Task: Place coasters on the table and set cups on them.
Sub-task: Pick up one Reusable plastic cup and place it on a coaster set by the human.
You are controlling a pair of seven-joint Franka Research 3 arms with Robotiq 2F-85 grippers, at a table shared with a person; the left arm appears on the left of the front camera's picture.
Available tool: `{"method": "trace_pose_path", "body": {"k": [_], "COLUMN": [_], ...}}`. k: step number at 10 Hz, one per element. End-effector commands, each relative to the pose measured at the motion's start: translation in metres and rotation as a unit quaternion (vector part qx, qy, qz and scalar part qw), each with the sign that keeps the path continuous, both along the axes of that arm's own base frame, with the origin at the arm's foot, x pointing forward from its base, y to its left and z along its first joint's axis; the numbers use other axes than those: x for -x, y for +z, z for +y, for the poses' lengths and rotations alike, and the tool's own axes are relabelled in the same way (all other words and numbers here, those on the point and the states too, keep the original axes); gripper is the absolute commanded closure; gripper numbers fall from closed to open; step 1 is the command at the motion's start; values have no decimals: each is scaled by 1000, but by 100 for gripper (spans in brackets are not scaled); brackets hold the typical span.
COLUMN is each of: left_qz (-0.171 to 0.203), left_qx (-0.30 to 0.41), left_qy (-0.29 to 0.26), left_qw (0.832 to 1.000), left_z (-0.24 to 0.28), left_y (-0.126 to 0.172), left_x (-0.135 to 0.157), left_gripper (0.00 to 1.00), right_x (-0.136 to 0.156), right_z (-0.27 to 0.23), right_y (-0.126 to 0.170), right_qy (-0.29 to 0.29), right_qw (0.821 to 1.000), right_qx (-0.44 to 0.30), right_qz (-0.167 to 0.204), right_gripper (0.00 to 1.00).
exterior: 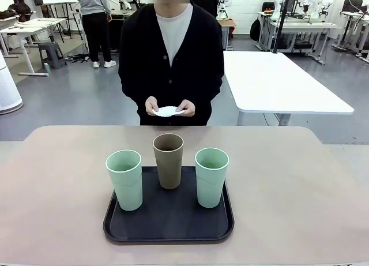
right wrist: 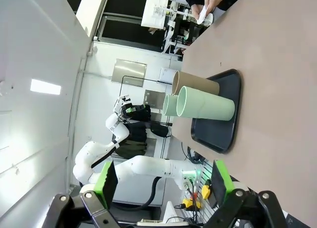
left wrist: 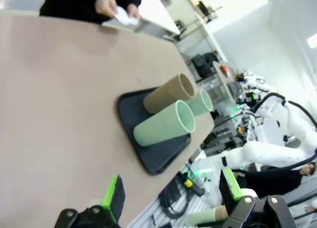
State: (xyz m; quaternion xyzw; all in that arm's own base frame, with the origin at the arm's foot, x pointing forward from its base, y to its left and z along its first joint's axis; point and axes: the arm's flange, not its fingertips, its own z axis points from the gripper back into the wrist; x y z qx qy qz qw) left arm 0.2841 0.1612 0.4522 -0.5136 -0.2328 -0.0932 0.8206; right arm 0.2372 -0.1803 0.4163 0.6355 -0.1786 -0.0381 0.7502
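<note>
Well, from the front, a person (exterior: 171,58) stands at the far side of the table (exterior: 300,191). Both hands (exterior: 151,106) hold the white coasters (exterior: 168,111) just beyond the far edge, and none of them lies on the table. A black tray (exterior: 168,234) sits at the near middle of the table with all three cups upright on it. One mint cup (exterior: 125,179) is at the left, the brown cup (exterior: 168,161) farther back in the middle, and the other mint cup (exterior: 211,177) at the right. They stand close together without touching, and nothing shows inside them.

From the left wrist, the left jaws are released, spread wide with nothing between them. Their green pads (left wrist: 113,197) rise from the bottom edge near the table's side, well apart from the tray. This view is rolled, so the cups lean sideways across it. The hands with the coasters show at the top, and the white right arm (left wrist: 267,154) shows beyond the tray.

From the right wrist, the right jaws are likewise released and empty. The tray and cups lie ahead, well apart from them, and a hand with the coasters is at the top edge.
</note>
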Motion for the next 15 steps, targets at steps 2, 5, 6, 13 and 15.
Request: {"method": "trace_pose_path", "body": {"k": [2,5,6,13,15], "left_qz": [0,0,0,0,0], "left_qx": [0,0,0,0,0], "left_qy": [0,0,0,0,0], "left_qw": [1000,1000,1000,1000,1000], "left_z": [0,0,0,0,0], "left_y": [0,0,0,0,0], "left_x": [0,0,0,0,0], "left_gripper": [0,0,0,0,0], "right_x": [0,0,0,0,0], "right_z": [0,0,0,0,0], "right_y": [0,0,0,0,0], "right_qy": [0,0,0,0,0], "right_qw": [1000,1000,1000,1000,1000], "right_qx": [0,0,0,0,0], "right_qz": [0,0,0,0,0], "right_gripper": [0,0,0,0,0]}}
